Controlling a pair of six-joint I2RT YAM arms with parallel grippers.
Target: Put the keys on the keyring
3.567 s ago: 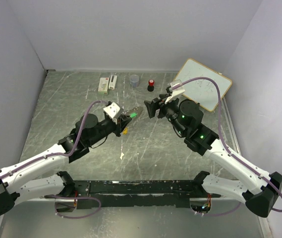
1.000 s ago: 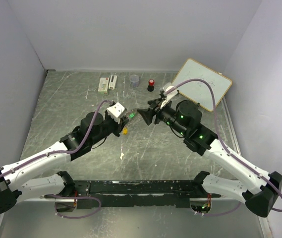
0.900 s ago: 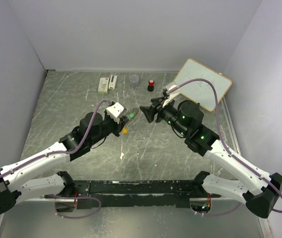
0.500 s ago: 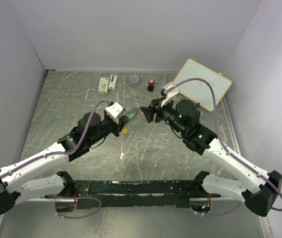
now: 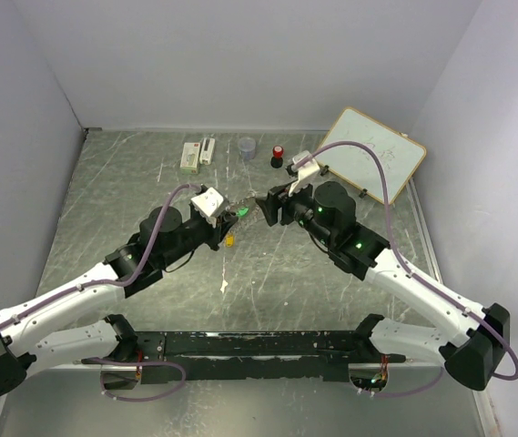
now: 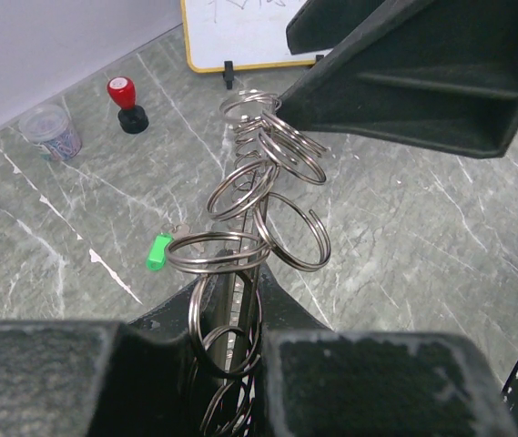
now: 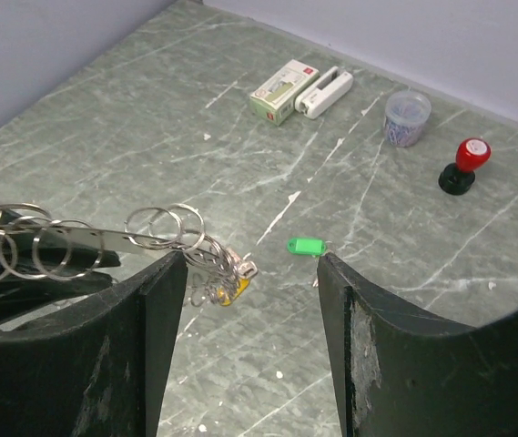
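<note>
Silvery keyring (image 7: 86, 238) with small wire loops (green key (image 7: 307, 245) nearby)

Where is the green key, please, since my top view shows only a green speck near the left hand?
Observer: The green key lies flat on the table, off the keyring.
Operator: Thank you. Is the left hand gripping the keyring?
Observer: Yes, the left hand is shut on it, loops sticking up from between its fingers.
Operator: And the right hand?
Observer: The right hand is open, one finger close beside the keyring's end.
</note>
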